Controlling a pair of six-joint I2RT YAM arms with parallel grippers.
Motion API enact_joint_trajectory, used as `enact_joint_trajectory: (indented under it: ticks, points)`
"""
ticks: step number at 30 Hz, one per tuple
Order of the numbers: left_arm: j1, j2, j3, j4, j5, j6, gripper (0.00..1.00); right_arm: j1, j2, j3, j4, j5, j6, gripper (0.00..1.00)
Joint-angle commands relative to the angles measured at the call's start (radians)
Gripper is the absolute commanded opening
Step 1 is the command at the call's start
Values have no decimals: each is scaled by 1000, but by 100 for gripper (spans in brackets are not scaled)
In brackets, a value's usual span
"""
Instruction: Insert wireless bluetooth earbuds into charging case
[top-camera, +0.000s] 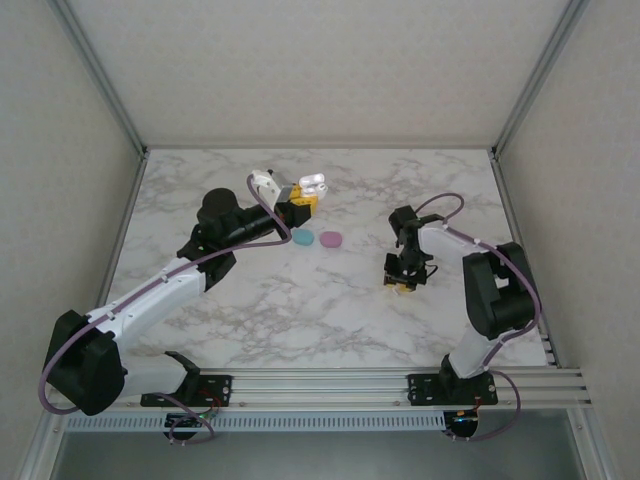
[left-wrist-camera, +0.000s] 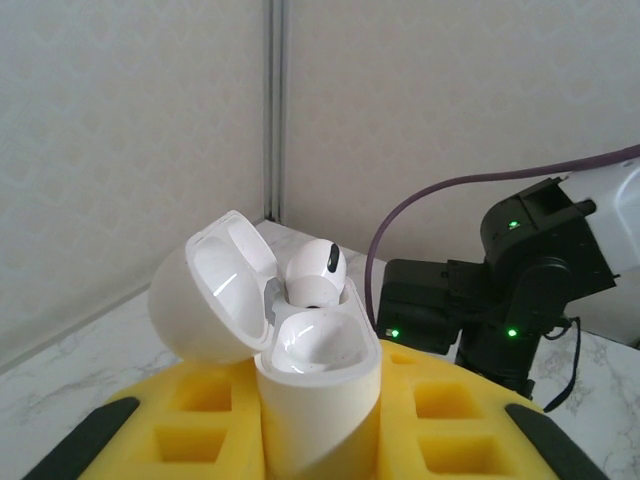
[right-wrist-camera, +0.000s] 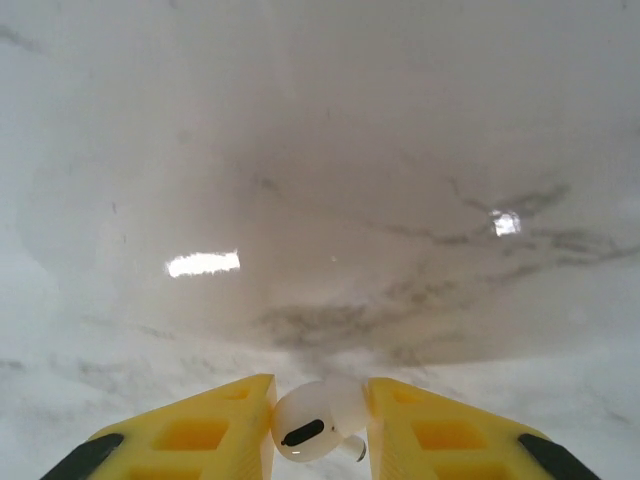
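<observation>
A small glossy white plastic earbud (right-wrist-camera: 318, 418), rounded like a pebble with a dark oval patch on its near face, sits pinched between the yellow fingers (right-wrist-camera: 200, 430) of the right gripper (right-wrist-camera: 320, 392). Both fingers press against its sides, so the grip is closed on it. That gripper (top-camera: 403, 278) points down over the right part of the marble-patterned white table (top-camera: 300, 320). From where I stand I cannot tell whether the bud touches the surface.

A second white earbud (left-wrist-camera: 312, 268), the same shiny plastic with a dark spot near its top, stands in the far socket of a white charging case (left-wrist-camera: 320, 410). The near socket beside it looks like a bare, gleaming hollow. The case's rounded hinged lid (left-wrist-camera: 205, 300) is swung open to the left.

The left gripper (left-wrist-camera: 320, 380) has its yellow fingers closed around the body of the case and holds it upright. Seen from above, the left gripper (top-camera: 303, 200) and the case (top-camera: 314, 184) are over the far middle of the table, well apart from the right gripper.

Just in front of the case, a teal oval piece (top-camera: 302, 238) and a pink oval piece (top-camera: 331, 239) lie flat on the marble, side by side and close together. From this distance I cannot tell what they are.
</observation>
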Motion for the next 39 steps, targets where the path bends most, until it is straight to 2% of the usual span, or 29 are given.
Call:
enact_joint_trajectory:
  ticks: [1, 8, 12, 20, 31, 39]
  points:
    - [-8, -22, 21, -2, -19, 0, 0, 6, 33, 26, -2, 16, 81, 29]
    - [-8, -25, 17, -7, -23, 5, 0, 6, 48, 51, -44, 57, 82, 35]
    - [-7, -23, 17, -6, -23, 6, 0, 9, 44, 66, -55, 63, 17, 40]
    - [-8, -21, 20, -5, -24, 3, 0, 26, 79, 100, -87, 62, -87, 42]
    - [-7, -19, 22, -10, -24, 0, 0, 35, 104, 103, -104, 87, -115, 41]
    - [-8, -17, 26, -13, -24, 1, 0, 37, 118, 111, -91, 75, -141, 35]
